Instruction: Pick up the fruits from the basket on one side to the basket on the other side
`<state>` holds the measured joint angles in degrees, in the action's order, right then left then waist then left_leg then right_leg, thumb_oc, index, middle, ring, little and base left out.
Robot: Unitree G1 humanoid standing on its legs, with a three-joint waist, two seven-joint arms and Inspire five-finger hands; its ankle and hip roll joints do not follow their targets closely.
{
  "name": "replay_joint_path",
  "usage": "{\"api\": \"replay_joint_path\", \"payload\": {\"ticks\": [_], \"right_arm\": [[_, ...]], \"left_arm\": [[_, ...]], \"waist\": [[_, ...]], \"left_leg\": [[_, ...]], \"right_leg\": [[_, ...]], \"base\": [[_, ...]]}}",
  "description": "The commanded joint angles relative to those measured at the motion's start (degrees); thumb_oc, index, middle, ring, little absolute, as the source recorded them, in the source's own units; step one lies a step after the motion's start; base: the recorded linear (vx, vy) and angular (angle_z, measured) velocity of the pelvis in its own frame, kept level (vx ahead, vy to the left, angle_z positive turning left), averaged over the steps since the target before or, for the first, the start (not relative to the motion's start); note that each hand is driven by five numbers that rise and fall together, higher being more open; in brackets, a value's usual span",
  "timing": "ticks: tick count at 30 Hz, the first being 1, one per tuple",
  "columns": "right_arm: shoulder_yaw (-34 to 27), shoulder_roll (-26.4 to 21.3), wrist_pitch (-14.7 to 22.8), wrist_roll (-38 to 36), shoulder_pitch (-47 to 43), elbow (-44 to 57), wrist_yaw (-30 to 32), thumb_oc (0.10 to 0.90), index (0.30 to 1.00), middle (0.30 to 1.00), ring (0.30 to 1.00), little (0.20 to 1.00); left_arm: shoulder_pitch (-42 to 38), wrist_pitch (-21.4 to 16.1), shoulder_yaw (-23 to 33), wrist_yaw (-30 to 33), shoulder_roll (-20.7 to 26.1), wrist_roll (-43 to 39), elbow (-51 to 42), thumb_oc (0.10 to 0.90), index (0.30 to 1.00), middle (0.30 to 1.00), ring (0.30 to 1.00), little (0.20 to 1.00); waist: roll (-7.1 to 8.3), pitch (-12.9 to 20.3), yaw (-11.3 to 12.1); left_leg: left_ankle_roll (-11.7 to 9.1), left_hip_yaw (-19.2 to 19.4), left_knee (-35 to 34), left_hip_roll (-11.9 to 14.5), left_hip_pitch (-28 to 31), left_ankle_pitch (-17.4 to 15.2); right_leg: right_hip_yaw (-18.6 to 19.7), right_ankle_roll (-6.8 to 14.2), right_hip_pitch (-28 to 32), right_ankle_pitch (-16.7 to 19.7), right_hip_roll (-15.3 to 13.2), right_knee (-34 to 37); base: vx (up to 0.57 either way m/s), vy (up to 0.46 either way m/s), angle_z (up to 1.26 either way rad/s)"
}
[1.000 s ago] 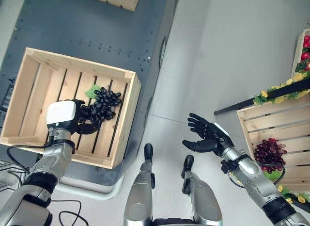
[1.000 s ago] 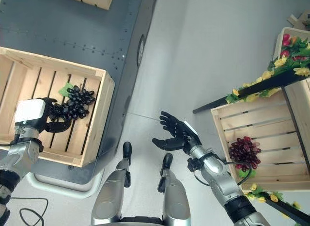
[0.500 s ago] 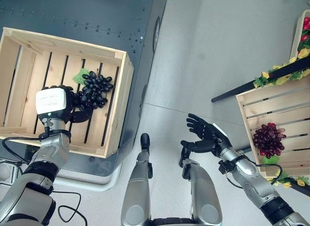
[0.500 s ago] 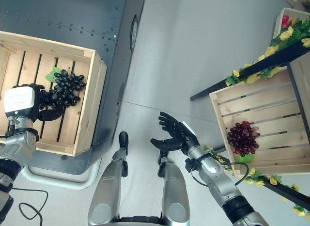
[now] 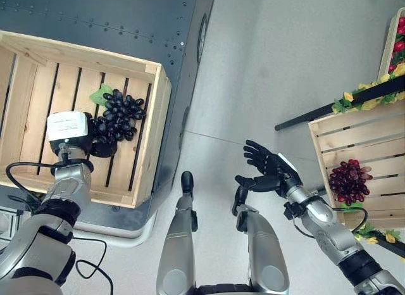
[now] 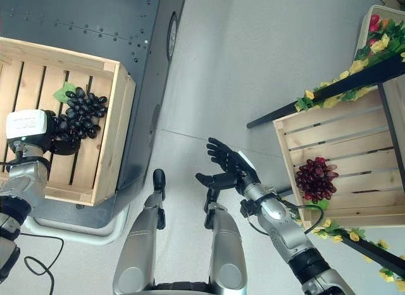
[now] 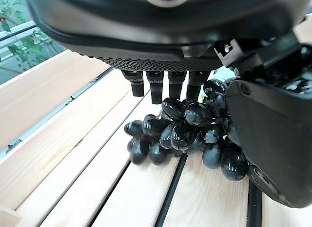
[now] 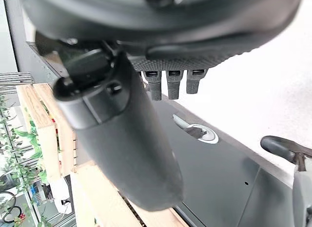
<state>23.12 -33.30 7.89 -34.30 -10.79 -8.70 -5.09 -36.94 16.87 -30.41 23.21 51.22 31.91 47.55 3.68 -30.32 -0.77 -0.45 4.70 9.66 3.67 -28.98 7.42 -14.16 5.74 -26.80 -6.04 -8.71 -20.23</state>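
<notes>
Left wrist view is showing the left hand (image 7: pixel 273 134) holding its fingers (image 7: pixel 156 88) and thumb open at the black grapes (image 7: pixel 183 134), which are resting on the slats inside the left wooden crate (image 5: pixel 152 137). Well away from that crate, the right hand (image 5: pixel 271 175) is hovering over the floor (image 5: pixel 285 67) with fingers spread, holding nothing. Red grapes (image 5: pixel 348 181) are lying in the right wooden crate (image 5: pixel 354 127).

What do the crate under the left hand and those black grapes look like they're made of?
Crate: unfinished pale wood, going by the visible grain and slatted boards with gaps. Black grapes: probably plastic imitation; the berries are uniformly glossy with hard highlights and a flat green leaf, though real fruit can't be ruled out. The left hand is at the bunch.
</notes>
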Motion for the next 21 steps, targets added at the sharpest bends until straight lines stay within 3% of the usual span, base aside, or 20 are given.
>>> {"api": "replay_joint_path", "payload": {"ticks": [1,3,8,9,10,17,21], "right_arm": [[-1.05,-1.37,4.35,-2.21,-0.33,6.67,1.93,0.800,0.900,0.900,0.900,0.900],[-0.74,-1.06,4.17,-2.05,-0.39,6.33,2.33,0.800,0.900,0.900,0.900,0.900],[-0.91,-0.60,4.11,-2.11,-1.06,5.94,2.55,0.800,0.900,0.900,0.900,0.900],[-0.92,-0.51,4.06,-2.01,-1.06,5.93,2.63,0.800,0.900,0.900,0.900,0.900],[-0.83,-0.43,3.95,-1.90,-1.10,5.93,2.86,0.800,0.900,0.900,0.900,0.900],[-0.90,-0.61,4.14,-1.51,-0.88,6.41,2.96,0.800,0.900,0.900,0.900,0.900],[-1.13,-0.41,4.30,-1.37,-0.26,6.38,2.44,0.800,0.900,0.900,0.900,0.900]], "left_arm": [[-5.43,3.93,2.10,4.25,3.04,2.09,1.81,0.800,0.900,0.900,0.900,0.900],[-5.79,3.43,1.80,3.60,2.27,3.23,2.51,0.800,0.900,0.900,0.900,0.900],[-7.43,2.58,0.50,1.77,1.33,4.83,3.03,0.800,0.900,0.900,0.900,0.900],[-7.59,2.31,0.31,1.81,1.09,5.45,2.93,0.439,0.359,0.359,0.359,0.359],[-7.91,2.22,-0.25,1.52,1.20,5.61,2.85,0.400,0.300,0.300,0.300,0.300],[-7.52,2.17,0.01,4.90,1.18,4.69,1.52,0.400,0.300,0.300,0.300,0.300],[-6.72,-1.68,1.90,10.45,1.40,5.25,1.41,0.400,0.300,0.300,0.300,0.300]], "waist": [[0.65,0.52,-0.25],[0.85,0.52,-0.29],[0.74,0.52,-0.61],[0.73,0.52,-0.74],[0.60,0.52,-0.78],[0.28,0.52,-0.82],[0.23,0.52,-0.66]], "left_leg": [[0.05,2.75,7.00,-3.78,-1.77,-6.17],[-0.27,2.60,7.60,-3.85,-1.08,-7.60],[0.42,3.22,7.41,-4.04,-1.90,-6.66],[0.42,3.17,7.51,-4.21,-1.86,-6.76],[0.57,3.28,7.20,-4.13,-1.62,-6.75],[0.63,3.12,6.13,-4.45,-0.71,-6.56],[0.59,3.01,6.00,-4.52,0.48,-6.86]], "right_leg": [[-0.13,-0.22,-0.84,5.25,1.39,2.83],[0.30,0.32,-0.32,4.33,1.36,2.32],[0.06,0.09,-1.63,5.82,1.14,2.47],[0.24,0.21,-1.67,6.05,1.20,2.61],[0.31,0.26,-1.72,6.04,1.18,2.44],[0.74,0.49,-1.35,6.43,1.40,3.22],[0.87,0.40,-0.47,6.00,1.37,3.00]], "base": [[0.00,0.000,0.00],[0.04,0.009,0.01],[0.00,0.017,0.03],[0.00,0.000,0.00],[0.00,0.000,0.00],[0.00,0.000,0.00],[0.00,0.000,0.00]]}}
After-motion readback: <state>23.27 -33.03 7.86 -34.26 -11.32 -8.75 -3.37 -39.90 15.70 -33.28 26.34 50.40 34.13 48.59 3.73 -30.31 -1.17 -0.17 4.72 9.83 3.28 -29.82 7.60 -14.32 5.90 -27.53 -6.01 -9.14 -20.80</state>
